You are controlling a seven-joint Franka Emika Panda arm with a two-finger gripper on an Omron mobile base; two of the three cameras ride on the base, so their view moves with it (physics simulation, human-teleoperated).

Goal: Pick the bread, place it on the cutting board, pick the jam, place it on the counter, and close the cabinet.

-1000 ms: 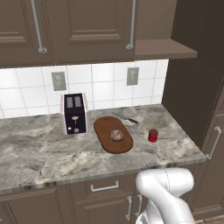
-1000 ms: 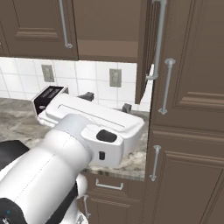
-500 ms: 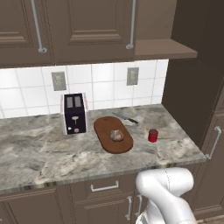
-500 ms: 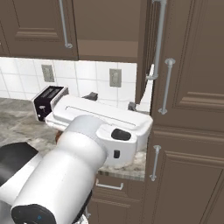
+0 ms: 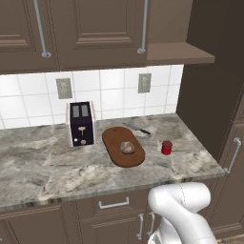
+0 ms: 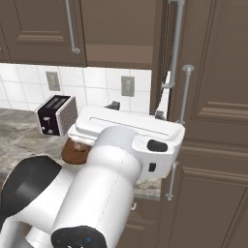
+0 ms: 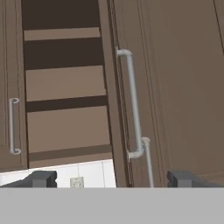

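Note:
The bread (image 5: 127,147), a small tan bun, lies on the oval reddish-brown cutting board (image 5: 114,138). To the board's right the red jam (image 5: 166,147) jar stands on the marbled counter (image 5: 43,167). The wall cabinet (image 5: 174,28) above the counter's right end stands open, its shelves (image 7: 65,83) bare. Its door (image 7: 114,87) swings out edge-on, with its long silver handle (image 7: 133,105) facing me. My gripper (image 7: 112,179) is open with nothing between its fingertips (image 7: 41,178), raised in front of the open cabinet and a little left of the door edge (image 6: 167,63). Over the counter the gripper (image 6: 137,110) points at the open cabinet.
A black and silver toaster (image 5: 81,123) stands left of the board, and a knife (image 5: 136,128) lies behind it. Two outlets (image 5: 64,88) sit in the white tiled backsplash. A tall cabinet (image 6: 213,97) with a vertical handle (image 6: 184,101) closes off the right side.
In the right base view my hand and forearm have swung a little to the right, toward the open door. The bread, the jam and the door have not moved.

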